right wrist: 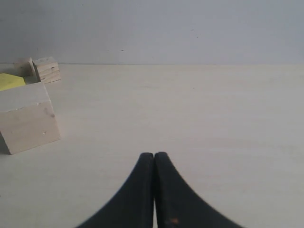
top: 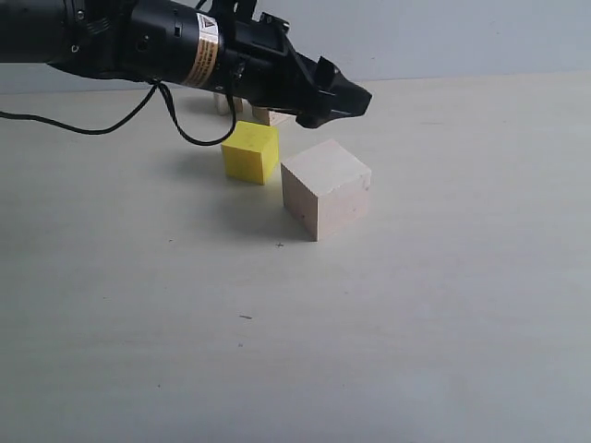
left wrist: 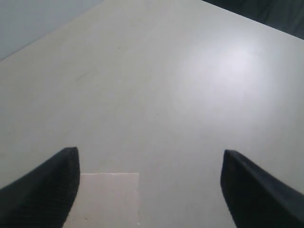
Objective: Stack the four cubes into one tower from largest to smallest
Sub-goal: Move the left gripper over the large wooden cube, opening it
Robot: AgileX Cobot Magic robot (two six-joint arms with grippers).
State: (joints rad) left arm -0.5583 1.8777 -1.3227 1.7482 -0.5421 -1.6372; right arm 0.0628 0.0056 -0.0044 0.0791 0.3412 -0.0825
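The large pale wood cube stands on the table, with the yellow cube just behind it to the left. Two smaller pale wood cubes peek out behind the black arm. My left gripper hovers above and slightly behind the large cube. In the left wrist view the left gripper is wide open, with a pale cube top low beside one finger, untouched. My right gripper is shut and empty, well away from the large cube, the yellow cube and the small cubes.
The pale table stretches wide in front of and to the right of the cubes. A black cable hangs from the left arm over the table behind the yellow cube. A grey wall bounds the far edge.
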